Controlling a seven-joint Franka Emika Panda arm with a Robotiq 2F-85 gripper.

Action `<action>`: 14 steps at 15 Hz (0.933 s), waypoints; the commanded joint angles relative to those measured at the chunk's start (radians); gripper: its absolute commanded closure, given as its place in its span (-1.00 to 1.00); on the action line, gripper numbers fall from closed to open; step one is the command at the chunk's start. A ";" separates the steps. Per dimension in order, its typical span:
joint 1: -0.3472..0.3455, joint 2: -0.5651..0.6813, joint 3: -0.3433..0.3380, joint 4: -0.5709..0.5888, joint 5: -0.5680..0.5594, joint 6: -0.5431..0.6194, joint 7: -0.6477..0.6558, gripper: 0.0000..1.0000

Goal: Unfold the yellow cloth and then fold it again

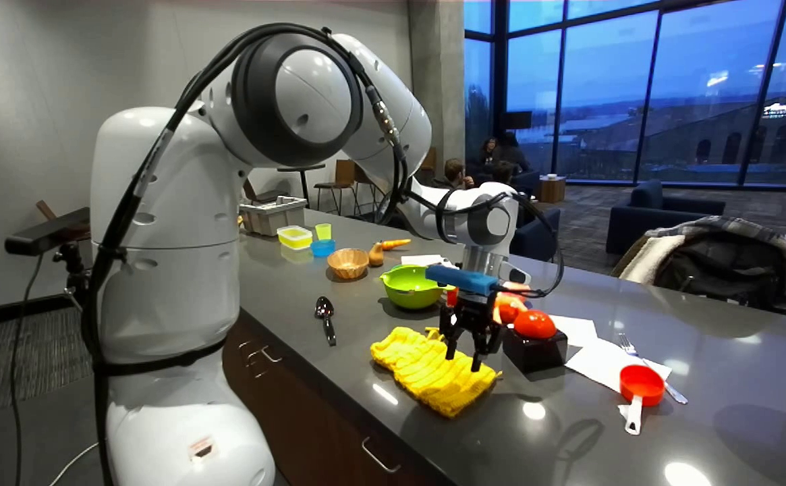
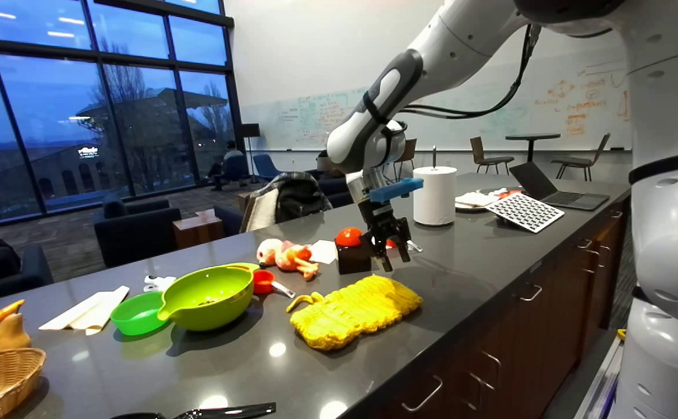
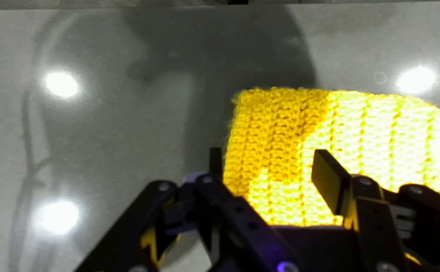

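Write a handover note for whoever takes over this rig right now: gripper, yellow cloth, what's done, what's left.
Gripper: the Robotiq gripper stands open over one end of the yellow knit cloth, holding nothing.
Cloth: a thick, compact rectangle on the gray counter, near but apart from the lime-green bowl; it looks folded.
Done: unclear; the pictures don't settle whether it has been unfolded and refolded.
Left: if not, unfold it, then fold it again; if this is the refold, probably just back off.

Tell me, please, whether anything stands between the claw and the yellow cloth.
Nothing visible does: the claw hangs open over one end of the yellow cloth, with no object between them in any view.
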 commanded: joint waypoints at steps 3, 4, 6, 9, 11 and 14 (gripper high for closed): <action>0.018 -0.068 0.012 -0.039 -0.007 0.078 0.041 -1.00; 0.024 -0.077 0.017 -0.040 0.000 0.099 0.063 -1.00; 0.037 -0.087 0.026 -0.039 -0.002 0.145 0.104 -1.00; 0.059 -0.091 0.043 -0.029 -0.007 0.190 0.158 -1.00; 0.082 -0.098 0.059 -0.023 -0.022 0.207 0.206 -1.00; 0.118 -0.108 0.083 -0.005 -0.064 0.218 0.283 -1.00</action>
